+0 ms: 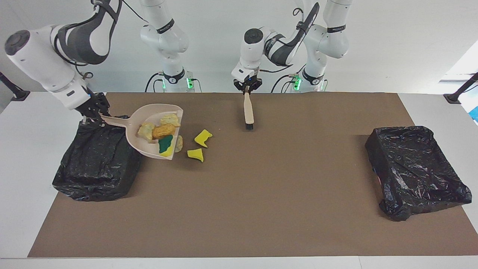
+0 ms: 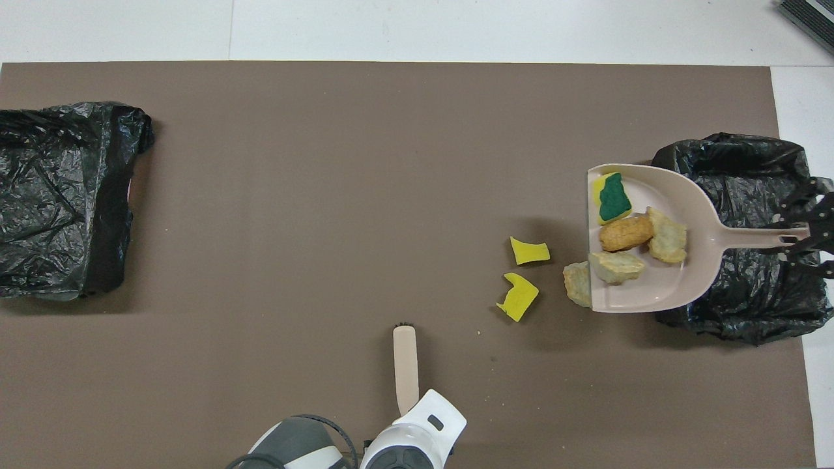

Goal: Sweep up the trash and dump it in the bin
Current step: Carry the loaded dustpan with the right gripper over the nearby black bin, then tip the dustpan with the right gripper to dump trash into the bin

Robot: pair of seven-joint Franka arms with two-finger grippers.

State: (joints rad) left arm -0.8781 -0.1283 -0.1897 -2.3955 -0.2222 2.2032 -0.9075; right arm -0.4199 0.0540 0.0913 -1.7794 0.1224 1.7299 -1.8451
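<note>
My right gripper (image 1: 91, 116) is shut on the handle of the beige dustpan (image 1: 149, 149), over the black-lined bin (image 1: 93, 168) at the right arm's end; both also show in the overhead view, gripper (image 2: 798, 234) and pan (image 2: 658, 296). The pan holds a yellow-and-green sponge (image 1: 165, 144), an orange-brown lump (image 1: 163, 130) and two tan lumps (image 1: 146, 131). Another tan lump (image 2: 576, 283) lies at the pan's lip. Two yellow sponge pieces (image 1: 202, 137) (image 1: 196, 154) lie on the mat beside it. My left gripper (image 1: 246, 87) is shut on the brush (image 1: 248, 112), bristles down.
A second black-lined bin (image 1: 414, 168) stands at the left arm's end of the table. The brown mat (image 1: 261, 194) covers most of the table, with white table edge around it.
</note>
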